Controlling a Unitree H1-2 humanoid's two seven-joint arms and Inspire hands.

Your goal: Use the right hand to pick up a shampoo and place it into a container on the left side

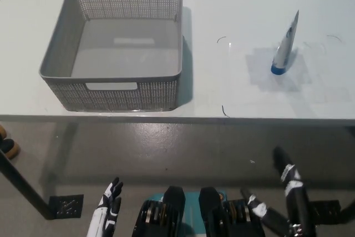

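Observation:
A shampoo tube [284,48], white and grey with a blue cap at its base, stands upright on the white table [233,4] at the right. A grey perforated basket [119,43] with handle slots sits on the table's left part and holds nothing. My black right hand [285,198] hangs low at the bottom right, below the table's front edge and well short of the tube, fingers spread and holding nothing. The white left hand [108,209] rests at the bottom left, fingers apart, with nothing in it.
The table's front edge [222,119] runs across the picture's middle, with grey floor below it. A dark table leg [22,184] slants at the lower left. Thin pen-like marks [222,40] dot the tabletop between basket and tube.

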